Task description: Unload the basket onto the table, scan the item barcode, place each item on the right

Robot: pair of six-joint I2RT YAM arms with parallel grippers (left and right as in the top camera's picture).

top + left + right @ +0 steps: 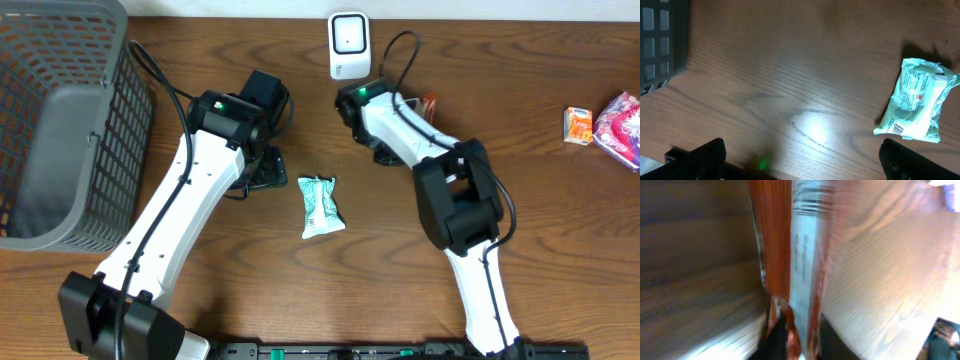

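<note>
Nearest the robot, a green and white packet point(321, 206) lies flat on the table point(560, 250), barcode side up. The left gripper point(802, 152) hovers just left of it, fingers spread wide, holding nothing. Further back, the right gripper point(800, 347) has an orange-red packet point(775, 240) right up against it. It's super blurry, so I can't tell if it's clamped or apart. The white scanner point(348, 45) stands just behind, grey basket point(120, 130) off to the left.
</note>
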